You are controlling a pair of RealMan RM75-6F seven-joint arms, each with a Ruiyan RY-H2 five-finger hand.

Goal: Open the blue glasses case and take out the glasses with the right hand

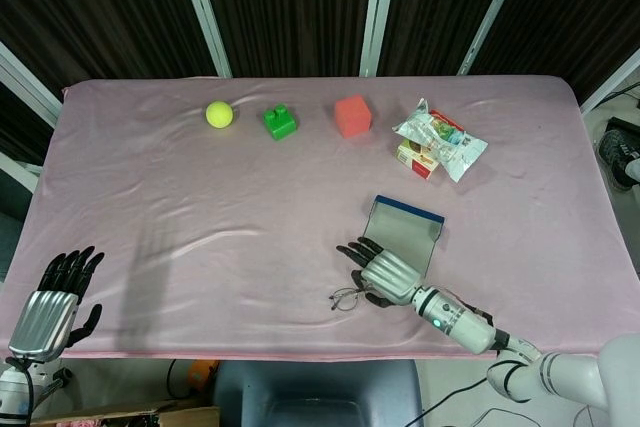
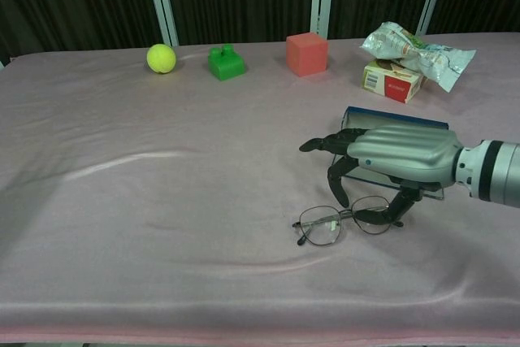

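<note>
The thin wire-framed glasses [image 1: 347,298] [image 2: 327,226] lie on the pink cloth in front of the case. The glasses case [image 1: 404,230] [image 2: 397,114] lies flat, its grey face up and a blue rim along its far edge. My right hand [image 1: 381,271] [image 2: 396,154] hovers palm down over the right half of the glasses, fingers spread. Its thumb reaches down to the right lens, and it holds nothing. In the chest view this hand hides most of the case. My left hand [image 1: 46,311] rests open at the table's near left corner, seen only in the head view.
Along the far side stand a yellow-green ball [image 1: 219,114] [image 2: 161,58], a green block [image 1: 279,122] [image 2: 226,62] and a red cube [image 1: 352,115] [image 2: 307,53]. A crinkled snack packet [image 1: 441,142] [image 2: 416,50] lies on a small box [image 1: 413,158] [image 2: 392,80] behind the case.
</note>
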